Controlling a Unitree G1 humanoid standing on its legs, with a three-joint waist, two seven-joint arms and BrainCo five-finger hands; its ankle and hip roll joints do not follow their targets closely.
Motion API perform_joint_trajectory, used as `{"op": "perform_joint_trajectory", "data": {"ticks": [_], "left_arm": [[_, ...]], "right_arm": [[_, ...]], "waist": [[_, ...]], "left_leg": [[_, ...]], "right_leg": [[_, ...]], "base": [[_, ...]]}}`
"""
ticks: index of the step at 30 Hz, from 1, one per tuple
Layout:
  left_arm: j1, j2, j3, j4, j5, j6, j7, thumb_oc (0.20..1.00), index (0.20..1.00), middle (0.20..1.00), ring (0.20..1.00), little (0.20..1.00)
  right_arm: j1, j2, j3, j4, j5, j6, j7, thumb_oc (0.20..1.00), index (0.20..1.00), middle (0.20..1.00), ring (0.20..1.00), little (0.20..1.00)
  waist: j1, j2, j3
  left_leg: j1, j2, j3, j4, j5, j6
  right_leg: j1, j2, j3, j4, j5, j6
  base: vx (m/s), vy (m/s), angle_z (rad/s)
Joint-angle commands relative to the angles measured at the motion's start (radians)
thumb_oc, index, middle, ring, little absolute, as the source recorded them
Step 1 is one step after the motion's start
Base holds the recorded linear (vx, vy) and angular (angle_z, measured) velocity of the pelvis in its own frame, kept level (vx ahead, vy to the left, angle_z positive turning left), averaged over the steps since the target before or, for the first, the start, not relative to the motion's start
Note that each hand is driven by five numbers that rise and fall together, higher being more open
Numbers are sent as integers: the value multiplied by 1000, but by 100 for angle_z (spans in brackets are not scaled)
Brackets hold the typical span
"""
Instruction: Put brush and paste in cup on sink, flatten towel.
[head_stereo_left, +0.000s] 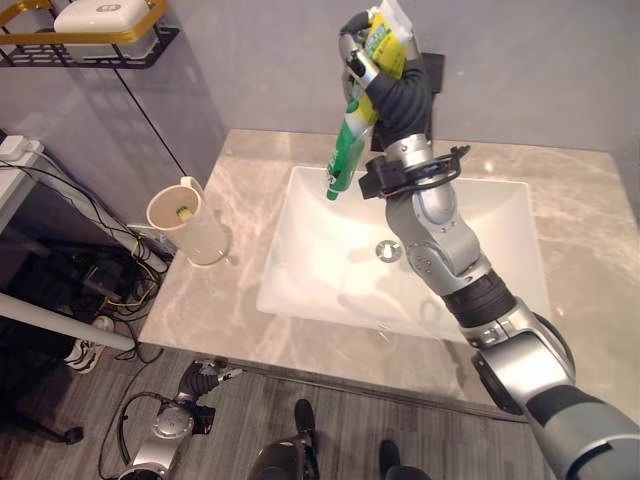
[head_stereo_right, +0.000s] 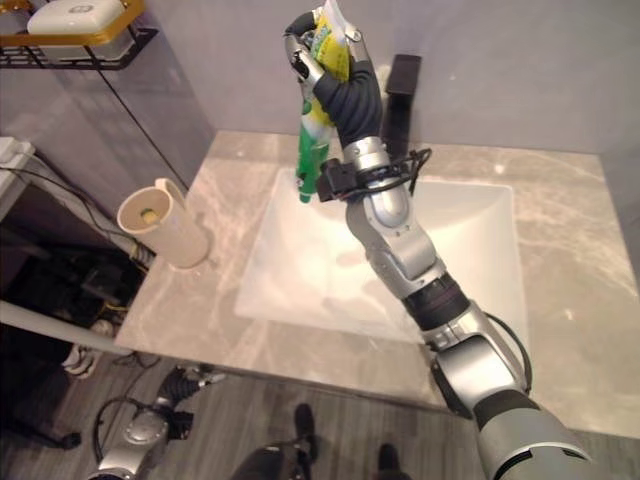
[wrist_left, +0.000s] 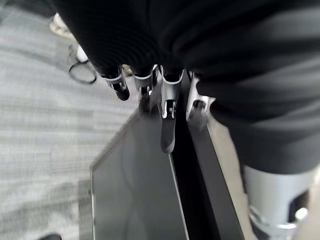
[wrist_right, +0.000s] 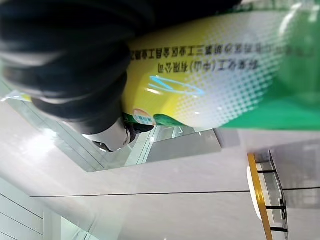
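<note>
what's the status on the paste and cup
Right hand shut on paste, held high over sink. Left hand open, down by counter's front edge. Cup upright on counter, path clear.

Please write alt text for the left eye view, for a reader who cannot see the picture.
The right hand holds a green and yellow paste tube high above a white sink in a marble counter. A cream cup with something small inside stands on the counter left of the sink, and the left hand is by the counter's front edge.
</note>
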Motion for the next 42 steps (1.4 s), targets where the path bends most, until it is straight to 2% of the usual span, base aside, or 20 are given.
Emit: {"op": "perform_joint_trajectory", "data": {"ticks": [1,2,3,4,5,6,7,9,10,11,12,15,17,22,23,26,34,42], "left_arm": [[-5,90,-2,-83,59,-59,-7,1000,1000,1000,1000,1000],[1,105,-10,-94,105,-62,-7,1000,1000,1000,1000,1000],[13,131,-9,-101,155,-66,7,1000,1000,1000,1000,1000],[14,131,-9,-101,156,-65,7,1000,1000,1000,1000,1000],[25,145,3,-86,168,-66,17,1000,1000,1000,1000,1000],[-11,169,-20,-57,217,-64,11,1000,1000,1000,1000,1000],[-11,168,-21,-58,217,-64,11,1000,1000,1000,1000,1000],[-27,176,-23,-51,226,-61,13,1000,1000,1000,1000,1000],[-30,186,-18,-44,231,-62,12,1000,1000,1000,1000,1000],[-37,189,-20,-40,226,-58,7,1000,1000,1000,1000,1000],[-40,188,-24,-43,221,-60,7,1000,1000,1000,1000,1000],[-34,173,-19,-50,207,-61,12,1000,1000,1000,1000,1000],[10,121,21,-59,30,-54,-30,1000,1000,1000,1000,1000],[66,82,57,-80,-101,-48,-64,1000,1000,1000,1000,1000],[107,61,67,-127,-186,-45,-87,1000,1000,1000,1000,1000],[151,39,77,-160,-269,-38,-102,1000,1000,1000,1000,1000],[188,-10,88,-137,-310,-31,-86,1000,1000,1000,1000,1000],[203,-26,77,-130,-326,-32,-83,1000,1000,1000,1000,1000]], "right_arm": [[-135,25,-53,-63,-39,-47,-9,200,200,200,200,200],[-140,28,-54,-68,-45,-49,-11,200,200,200,200,200],[-154,51,-51,-64,-44,-51,-7,200,200,200,200,200],[-155,52,-51,-64,-44,-51,-7,200,200,200,200,200],[-176,78,-49,-57,-33,-55,-1,200,200,200,200,200],[-181,75,-59,-59,-27,-62,-1,200,200,200,200,200],[-181,75,-59,-59,-27,-62,-1,200,200,200,200,200],[-208,101,-50,-51,-17,-72,-3,200,200,200,200,200],[-214,102,-44,-45,-12,-73,-7,200,200,200,200,200],[-209,102,-40,-51,5,-73,13,200,200,200,200,200],[-209,97,-39,-48,7,-73,11,200,200,200,200,200],[-211,97,-46,-41,14,-74,10,200,200,200,200,200],[-223,95,-51,-36,-1,-71,1,200,200,200,200,200],[-225,95,-60,-34,-12,-64,1,200,200,200,200,200],[-232,91,-66,-35,-26,-63,-7,200,200,200,200,200],[-240,103,-69,-22,-31,-62,-13,200,200,200,200,200],[-277,110,-60,12,-37,-72,-26,200,200,200,200,200],[-277,114,-52,52,-53,-62,-38,200,200,200,200,200]], "waist": [[2,-86,-54],[5,-87,-55],[13,-87,-53],[14,-88,-53],[31,-83,-53],[4,-72,-45],[3,-72,-45],[-18,-58,-19],[-14,-61,-12],[-22,-72,-5],[-19,-72,-6],[-12,-73,-14],[3,-74,-21],[18,-76,-31],[28,-75,-34],[41,-74,-36],[73,-68,-56],[91,-66,-64]], "left_leg": [[-166,40,3,240,-58,-46],[-163,29,11,237,-65,-39],[-148,18,25,222,-74,-32],[-148,18,27,220,-74,-32],[-123,24,59,179,-71,-34],[-71,1,36,88,-56,-36],[-69,1,34,85,-56,-36],[-24,1,18,46,-56,-36],[-13,9,16,53,-50,-45],[-9,12,20,41,-40,-49],[-10,13,13,29,-34,-51],[0,22,8,2,-16,-61],[5,33,-22,-25,10,-70],[8,35,-39,-51,30,-75],[9,34,-50,-60,38,-77],[10,30,-71,-72,48,-78],[14,11,-123,-107,68,-80],[16,-1,-138,-115,65,-77]], "right_leg": [[110,-99,-10,-36,230,36],[107,-110,-16,-35,258,46],[90,-128,-30,-33,320,63],[89,-128,-28,-34,321,63],[62,-123,-96,-33,334,65],[-39,-36,-30,-93,297,53],[-38,-36,-32,-94,296,53],[-135,10,-7,-103,284,43],[-105,-12,-53,-93,270,39],[-105,3,-32,-93,284,32],[-92,12,-20,-104,273,30],[-72,17,-48,-118,253,24],[-64,36,-64,-118,222,9],[-56,42,-83,-118,207,5],[-50,46,-92,-118,196,0],[-39,45,-112,-118,184,-3],[-8,37,-166,-118,162,-3],[6,28,-188,-118,159,3]], "base": [[51,128,18],[72,219,6],[41,159,-3],[-2,209,-26],[27,192,-94],[32,190,-122],[66,104,-117],[32,49,-20],[1,-26,36],[-9,-69,45],[-26,-53,22],[23,-86,27],[10,-126,39],[12,-69,26],[5,-66,11],[1,-64,29],[16,-28,28],[18,4,11]]}}
